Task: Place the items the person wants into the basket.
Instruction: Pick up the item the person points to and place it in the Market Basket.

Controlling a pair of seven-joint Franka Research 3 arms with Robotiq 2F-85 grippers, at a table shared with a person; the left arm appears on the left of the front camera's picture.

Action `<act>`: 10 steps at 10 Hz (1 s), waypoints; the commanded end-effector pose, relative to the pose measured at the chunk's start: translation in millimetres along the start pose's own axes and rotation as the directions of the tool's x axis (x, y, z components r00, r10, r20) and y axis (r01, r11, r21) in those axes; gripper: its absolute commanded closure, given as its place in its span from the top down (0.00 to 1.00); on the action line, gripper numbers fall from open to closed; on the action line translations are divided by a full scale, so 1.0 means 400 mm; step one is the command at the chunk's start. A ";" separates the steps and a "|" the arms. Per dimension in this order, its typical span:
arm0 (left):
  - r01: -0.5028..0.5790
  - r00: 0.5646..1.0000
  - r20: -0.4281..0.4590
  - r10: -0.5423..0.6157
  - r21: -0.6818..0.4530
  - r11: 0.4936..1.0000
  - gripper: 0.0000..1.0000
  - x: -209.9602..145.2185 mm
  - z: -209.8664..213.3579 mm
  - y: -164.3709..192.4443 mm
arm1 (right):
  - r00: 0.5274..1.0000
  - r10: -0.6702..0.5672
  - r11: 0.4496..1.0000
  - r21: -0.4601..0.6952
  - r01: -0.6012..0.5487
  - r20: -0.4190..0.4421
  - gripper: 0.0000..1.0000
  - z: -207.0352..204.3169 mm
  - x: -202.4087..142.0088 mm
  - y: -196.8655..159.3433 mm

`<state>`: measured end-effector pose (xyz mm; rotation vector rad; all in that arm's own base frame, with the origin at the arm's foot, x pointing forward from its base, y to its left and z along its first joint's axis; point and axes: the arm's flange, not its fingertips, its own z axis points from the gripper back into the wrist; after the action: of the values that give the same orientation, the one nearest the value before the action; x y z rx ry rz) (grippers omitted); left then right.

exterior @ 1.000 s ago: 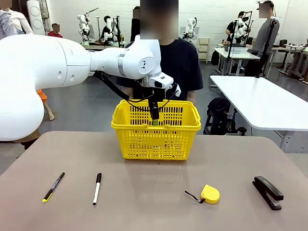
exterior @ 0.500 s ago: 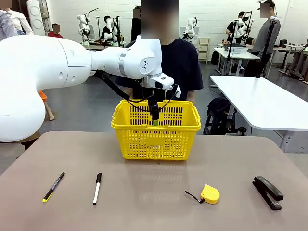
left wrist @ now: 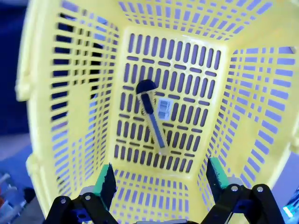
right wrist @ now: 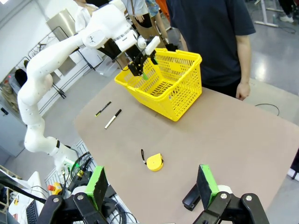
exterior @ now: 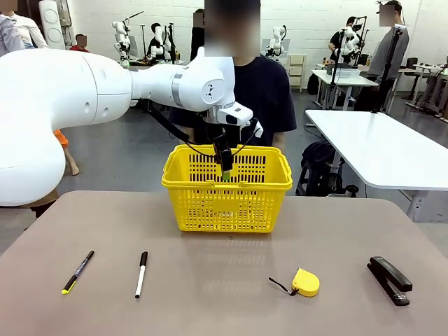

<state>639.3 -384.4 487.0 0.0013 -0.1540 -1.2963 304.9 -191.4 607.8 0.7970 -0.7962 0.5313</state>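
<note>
Left gripper (left wrist: 161,179), at the bottom of its wrist view, has its jaws spread wide and empty at the mouth of the basket (left wrist: 74,93), walls close all round. The knife (left wrist: 152,119) lies loose on the basket floor at frame centre, beyond the fingertips; in the front view it is hard to make out through the slotted wall. Right gripper (right wrist: 152,186), also wide and empty, has open table (right wrist: 224,140) ahead. Marker (exterior: 141,273) and pen (exterior: 78,271) lie lower left in the front view.

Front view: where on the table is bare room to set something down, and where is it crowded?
Bare: the stretch between the slim white marker and the rounded yellow tape measure, in front of the slotted yellow plastic basket; also between basket and black stapler. Crowded: the basket's mouth, where the left pincer hangs.
</note>
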 end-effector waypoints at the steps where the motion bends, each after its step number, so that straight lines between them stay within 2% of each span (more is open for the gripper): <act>1: -0.151 0.987 0.055 0.149 0.036 0.988 1.00 -0.175 0.177 -0.101 | 1.000 0.014 1.000 0.015 -0.014 0.026 1.00 -0.001 0.005 -0.003; 4: -0.301 0.948 0.158 0.277 0.157 0.941 1.00 -0.478 0.286 -0.318 | 1.000 0.014 1.000 0.015 -0.014 0.026 1.00 -0.001 0.005 -0.003; 6: -0.397 0.914 0.161 0.371 0.174 0.901 1.00 -0.603 0.300 -0.401 | 1.000 0.014 1.000 0.015 -0.014 0.026 1.00 -0.001 0.005 -0.003; 9: -0.460 0.885 0.170 0.433 0.174 0.871 1.00 -0.678 0.294 -0.440 | 1.000 0.014 1.000 0.015 -0.014 0.026 1.00 -0.001 0.005 -0.003; 10: -0.462 0.884 0.168 0.435 0.175 0.870 1.00 -0.658 0.291 -0.438 | 1.000 0.014 1.000 0.015 -0.014 0.026 1.00 -0.001 0.005 -0.003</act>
<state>381.8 -155.5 553.0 0.0649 -0.3485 -0.8253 305.1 -191.5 607.6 0.7979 -0.7955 0.5318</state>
